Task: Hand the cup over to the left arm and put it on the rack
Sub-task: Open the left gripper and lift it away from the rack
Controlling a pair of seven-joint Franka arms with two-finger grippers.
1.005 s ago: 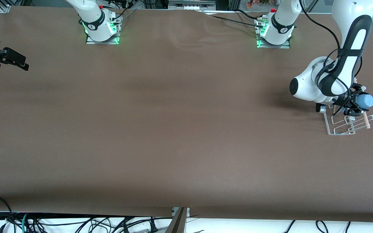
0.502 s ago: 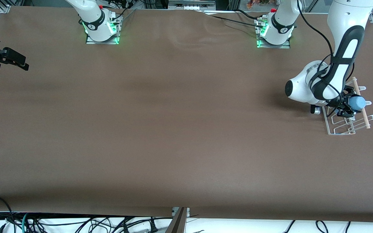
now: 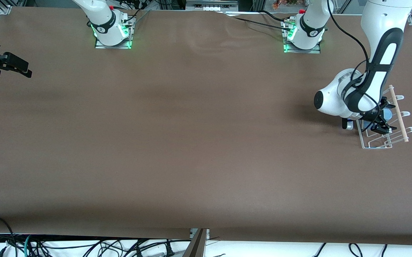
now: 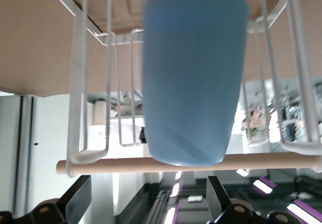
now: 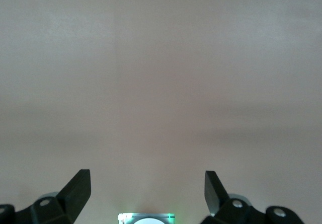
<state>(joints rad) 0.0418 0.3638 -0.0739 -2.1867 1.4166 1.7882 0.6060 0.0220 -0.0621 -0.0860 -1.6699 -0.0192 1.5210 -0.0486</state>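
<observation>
The light-blue cup [image 4: 193, 73] rests among the upright loops of the white wire rack [image 4: 79, 83], its narrow end next to the wooden dowel [image 4: 110, 165]. In the front view only a bit of the cup [image 3: 388, 114] shows under the left arm, on the rack [image 3: 370, 144] at the left arm's end of the table. My left gripper [image 4: 148, 204] is open, with both fingers wide apart and clear of the cup; it hangs low over the rack [image 3: 383, 125]. My right gripper [image 3: 20, 69] is open and empty [image 5: 147, 189] and waits at the right arm's end of the table.
The brown table [image 3: 191, 142] stretches between the two arms. The right arm's base with its green light [image 5: 147, 217] shows in the right wrist view. Cables [image 3: 84, 246] lie below the table's edge nearest the front camera.
The left arm has lowered the cup onto the rack, toward the right arm's end of the table from where it hung. The cup, held out past the dowel before, now sits inside the rack. The right arm is still.
</observation>
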